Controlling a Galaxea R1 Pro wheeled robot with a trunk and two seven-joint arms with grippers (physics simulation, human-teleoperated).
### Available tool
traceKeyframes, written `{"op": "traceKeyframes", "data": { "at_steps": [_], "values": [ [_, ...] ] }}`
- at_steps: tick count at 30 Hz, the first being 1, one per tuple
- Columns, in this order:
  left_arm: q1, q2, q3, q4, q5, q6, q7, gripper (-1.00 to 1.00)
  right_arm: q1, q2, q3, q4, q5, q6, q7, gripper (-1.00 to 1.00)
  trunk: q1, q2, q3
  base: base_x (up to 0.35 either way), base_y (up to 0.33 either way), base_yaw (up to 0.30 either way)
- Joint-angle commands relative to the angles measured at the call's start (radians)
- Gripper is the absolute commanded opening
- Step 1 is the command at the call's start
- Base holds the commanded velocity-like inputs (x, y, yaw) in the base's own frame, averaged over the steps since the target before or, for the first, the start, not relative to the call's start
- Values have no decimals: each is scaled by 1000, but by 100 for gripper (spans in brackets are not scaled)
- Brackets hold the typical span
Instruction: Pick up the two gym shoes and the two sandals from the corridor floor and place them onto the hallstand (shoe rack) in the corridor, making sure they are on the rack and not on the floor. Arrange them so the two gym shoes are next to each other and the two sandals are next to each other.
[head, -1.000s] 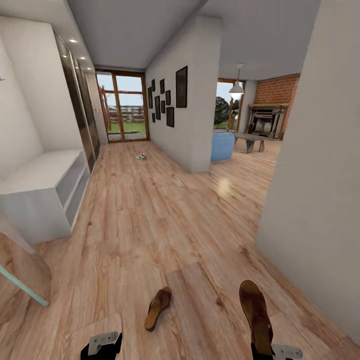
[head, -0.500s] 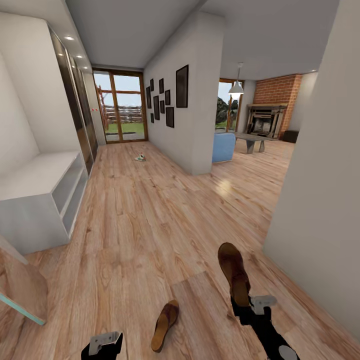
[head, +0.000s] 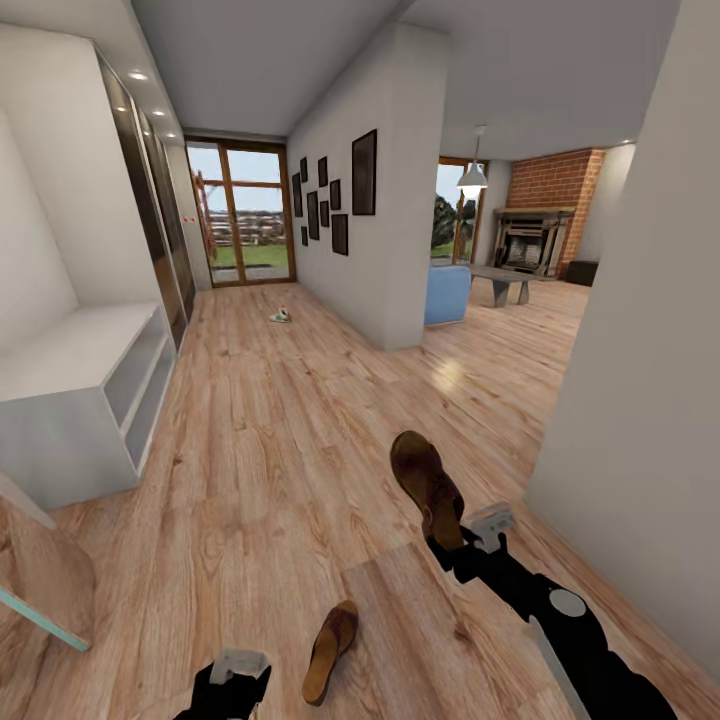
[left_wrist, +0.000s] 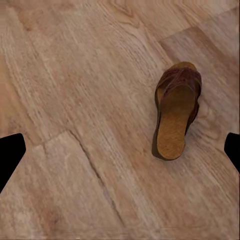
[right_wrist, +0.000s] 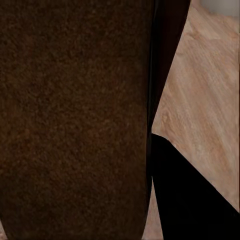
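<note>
The right hand is closed on the heel end of one sandal, holding it clear of the corridor floor at about 5 o'clock in the head view, toe pointing up and away toward 11 o'clock. In the right wrist view the dark brown underside of that held sandal sits right against the camera, with a black finger beside it and wood planks beyond.

The other sandal lies flat on the floor at 6 o'clock in the head view, footbed up, well apart from the held one. The left hand hangs low at about 7 o'clock, near that sandal but not touching it. In the left wrist view its two black fingertips stand wide apart with nothing between them, and the floor sandal lies off to one side of the gap, its strap end away from the camera.

The shoe rack, pale grey with open shelves, stands against the wall at 9 o'clock. Far down the corridor, at about 11 o'clock, a small pale shoe-like thing rests on the floor before the glass door; it is too small to tell more. Dark picture frames hang on the wall at 12 o'clock, and a brick fireplace shows at 2 o'clock.
</note>
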Motion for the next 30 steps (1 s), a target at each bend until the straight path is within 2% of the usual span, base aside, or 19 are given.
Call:
{"op": "traceKeyframes", "data": {
  "at_steps": [1,8,16,26,30],
  "values": [
    [-7,1,-2,0,-7,11,-15,100,-1,-3,1,12,-15,9,1,-100,0,-1,-1,0,0,0],
    [-14,5,-4,0,-16,31,-54,100,-1,-8,2,32,-13,11,0,-100,0,-1,-1,0,0,-50],
    [-14,3,-5,9,-20,33,-57,100,-1,-9,2,35,-12,14,0,-100,0,-1,-1,15,0,-265],
    [-9,4,-4,15,-20,29,-59,100,-1,-10,3,35,-11,12,0,-100,0,-1,-1,218,0,-265],
    [-6,1,-6,8,-21,26,-58,100,-1,-11,3,35,-11,12,0,-100,0,-1,-1,60,0,-141]
  ]
}}
